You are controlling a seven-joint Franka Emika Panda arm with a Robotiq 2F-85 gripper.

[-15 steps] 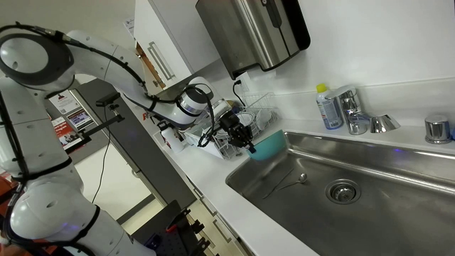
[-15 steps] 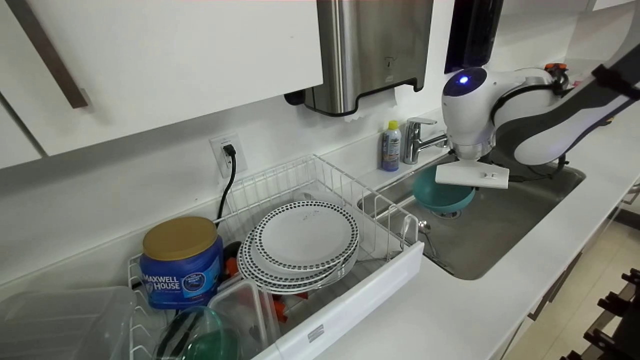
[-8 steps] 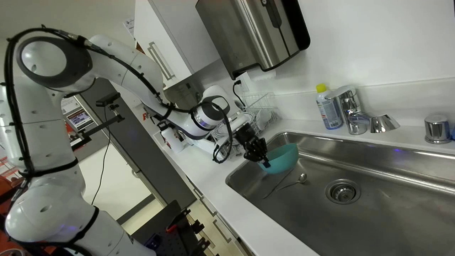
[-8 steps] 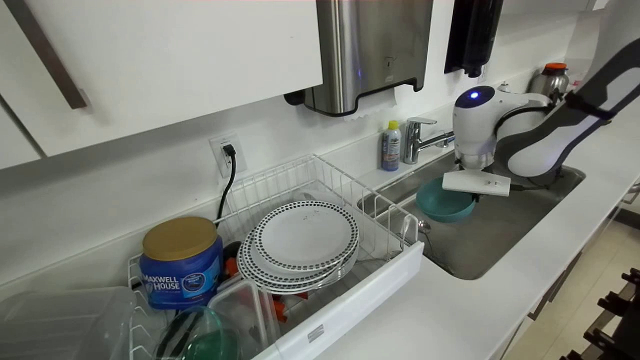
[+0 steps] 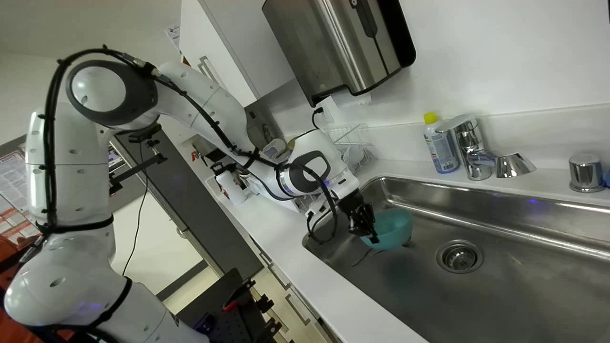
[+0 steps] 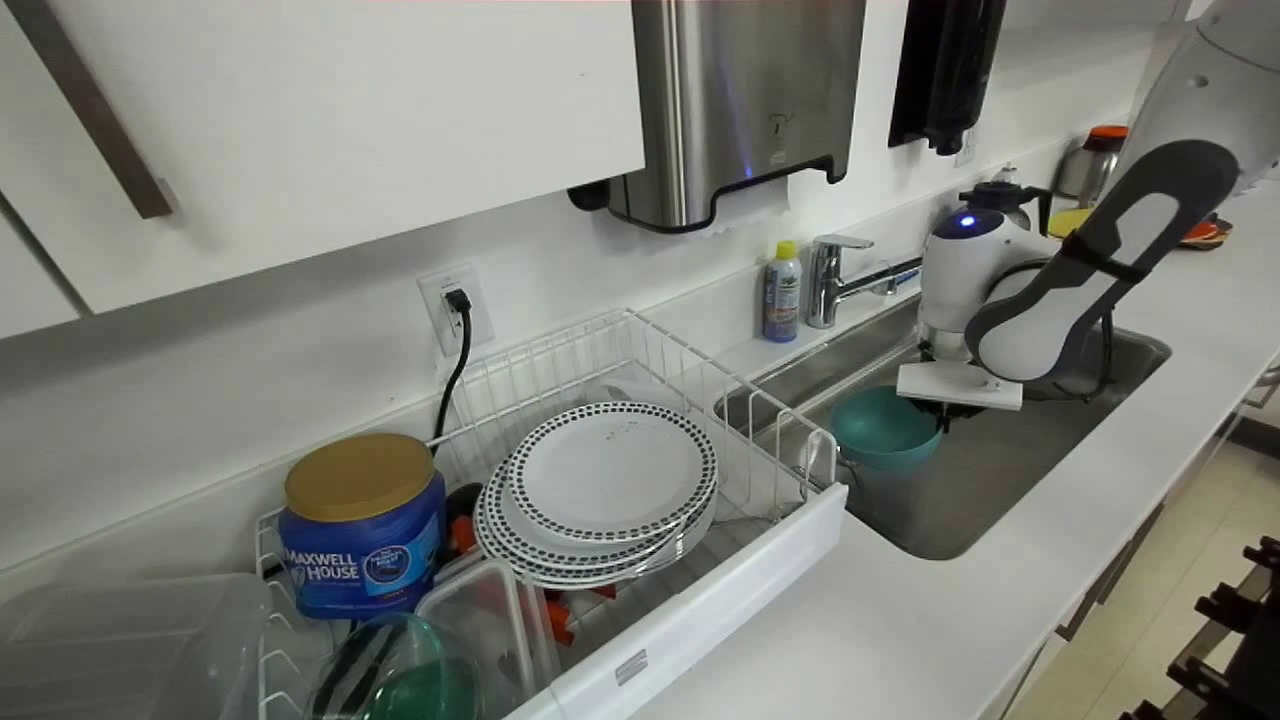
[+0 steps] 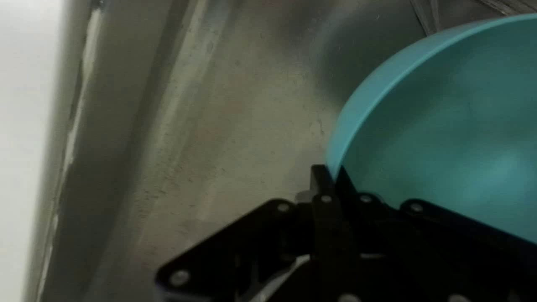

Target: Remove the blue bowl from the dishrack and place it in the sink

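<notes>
Tool — nearly closed, pinching blue bowl by its rim

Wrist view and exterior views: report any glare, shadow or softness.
Wrist view: the end effector is dark and soft, the blue bowl has a pale sheen inside, and a dark patch, probably its shadow, shows beside the rim; in an exterior view, a bright streak runs along the faucet side of the sink; in an exterior view, a violet glint marks the steel dispenser.
</notes>
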